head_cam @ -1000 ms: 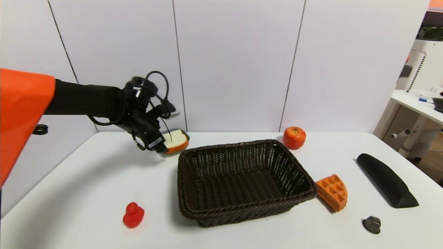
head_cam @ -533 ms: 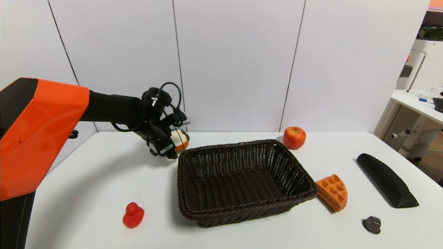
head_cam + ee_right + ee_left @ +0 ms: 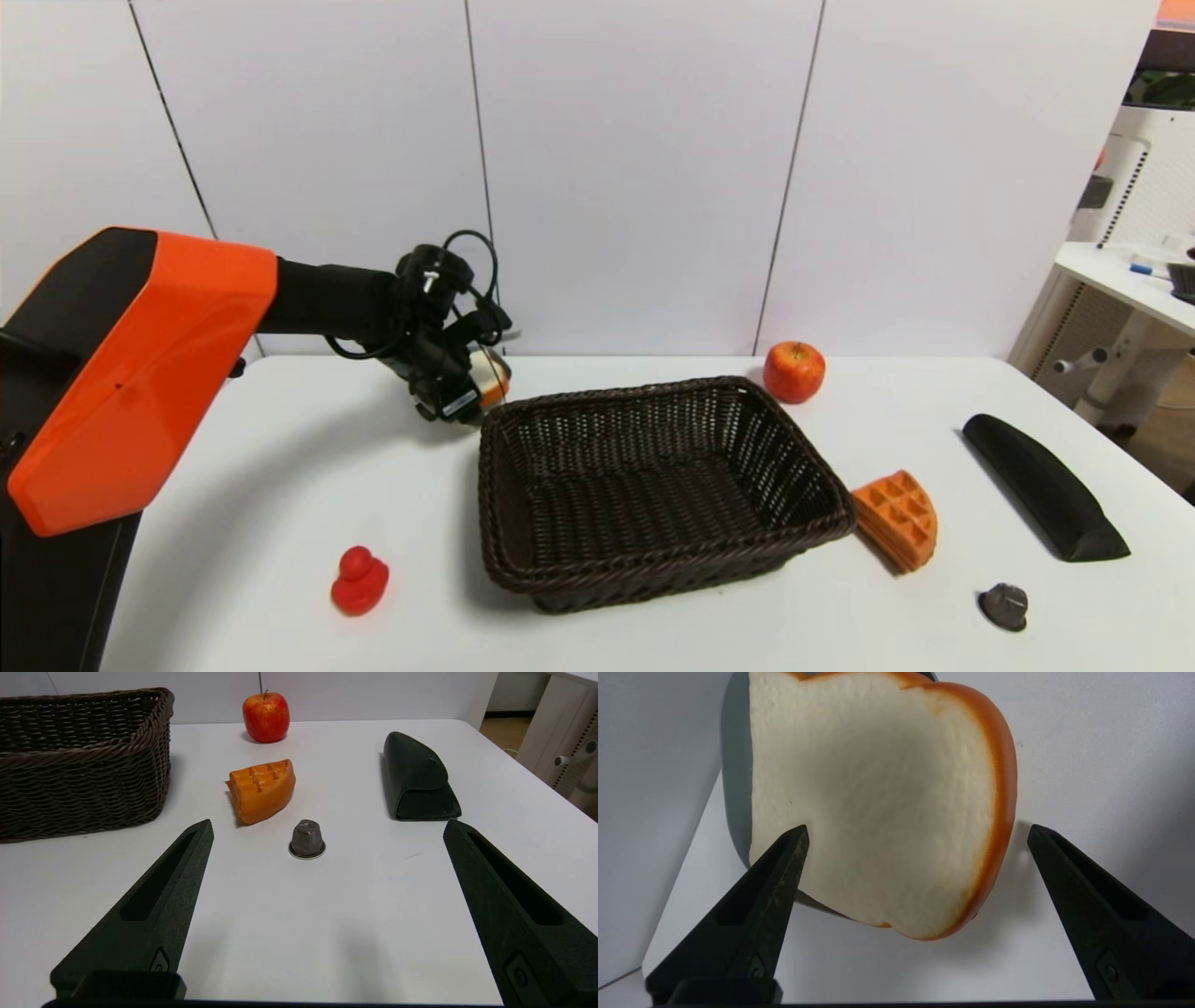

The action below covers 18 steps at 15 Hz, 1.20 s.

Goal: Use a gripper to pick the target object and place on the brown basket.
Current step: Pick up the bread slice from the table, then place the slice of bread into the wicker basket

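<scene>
Just outside the brown basket's point(image 3: 653, 485) far left corner, the left arm reaches across from its orange shoulder shell, forearm nearly level, wrist bent downward. The left gripper point(image 3: 464, 397) points down toward the white table point(image 3: 233, 485) with its jaws spread wide on either side of the bread slice point(image 3: 878, 802). In the left wrist view one fingertip point(image 3: 794, 854) overlaps the slice's cream face and the other stands clear of the crust, so nothing is clamped. The slice leans on a grey dish point(image 3: 735, 788) behind it. To the basket's right, well in front of the orange waffle wedge point(image 3: 262, 789), the right gripper point(image 3: 327, 833) points nearly level with jaws apart, empty.
</scene>
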{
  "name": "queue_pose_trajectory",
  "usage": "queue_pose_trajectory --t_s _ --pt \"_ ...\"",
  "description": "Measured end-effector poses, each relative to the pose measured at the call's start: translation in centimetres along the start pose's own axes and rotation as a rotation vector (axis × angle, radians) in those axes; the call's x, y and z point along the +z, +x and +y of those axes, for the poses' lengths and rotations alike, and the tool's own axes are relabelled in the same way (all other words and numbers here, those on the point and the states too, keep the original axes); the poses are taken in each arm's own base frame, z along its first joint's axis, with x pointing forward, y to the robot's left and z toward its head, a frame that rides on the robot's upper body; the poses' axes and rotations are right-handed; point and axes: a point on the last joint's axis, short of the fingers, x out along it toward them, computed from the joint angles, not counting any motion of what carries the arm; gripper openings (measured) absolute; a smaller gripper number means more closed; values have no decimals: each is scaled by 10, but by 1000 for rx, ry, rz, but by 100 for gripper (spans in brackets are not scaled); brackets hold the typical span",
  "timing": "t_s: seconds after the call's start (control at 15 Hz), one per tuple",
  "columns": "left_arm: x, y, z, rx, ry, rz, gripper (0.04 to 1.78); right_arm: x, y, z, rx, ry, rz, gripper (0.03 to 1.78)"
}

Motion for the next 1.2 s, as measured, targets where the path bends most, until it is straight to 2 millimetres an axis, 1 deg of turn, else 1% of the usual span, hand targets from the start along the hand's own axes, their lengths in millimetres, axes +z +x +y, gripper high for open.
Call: queue_pose_trajectory --t_s 0.07,0.2,0.4,0.47,0.53,0.93,1.2 --pt "0 1 0 1 0 -1 133 0 0 0 0 0 0 170" --pt "1 2 1 1 0 -4 106 0 0 0 0 0 0 170" --pt "2 0 2 5 1 -9 78 0 0 0 0 0 0 170" --pt "3 -2 2 8 1 -13 57 0 0 0 0 0 0 170" --pt "4 -5 3 13 0 -19 28 0 0 0 0 0 0 170" --pt "8 -27 10 47 -6 -58 27 0 0 0 0 0 0 170" --pt "10 -46 26 104 -11 -99 27 0 0 0 0 0 0 170"
